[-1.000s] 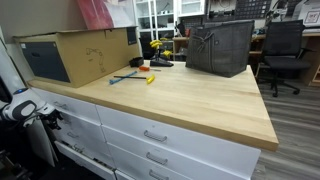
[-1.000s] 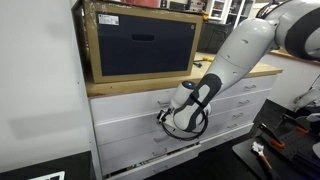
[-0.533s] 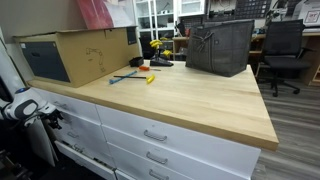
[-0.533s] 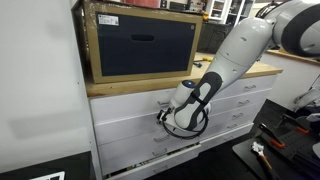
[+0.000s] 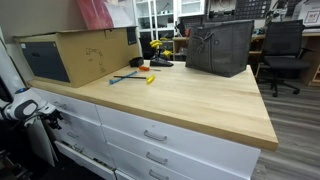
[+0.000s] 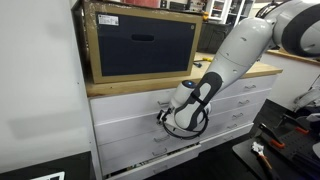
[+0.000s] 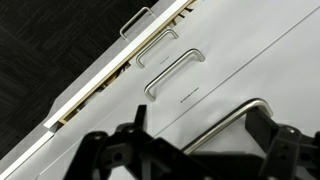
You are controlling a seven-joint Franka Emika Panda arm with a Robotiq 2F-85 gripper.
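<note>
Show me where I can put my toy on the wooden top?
The bare stretch of the wooden top runs from the small tools to the front edge and across to the corner in front of the dark bag. It is crowded at the back, between the cardboard box and the bag. Down by the drawers, the open gripper crowds a handle.

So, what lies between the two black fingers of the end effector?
In the wrist view, a curved silver metal handle on the white drawer front shows there.
</note>
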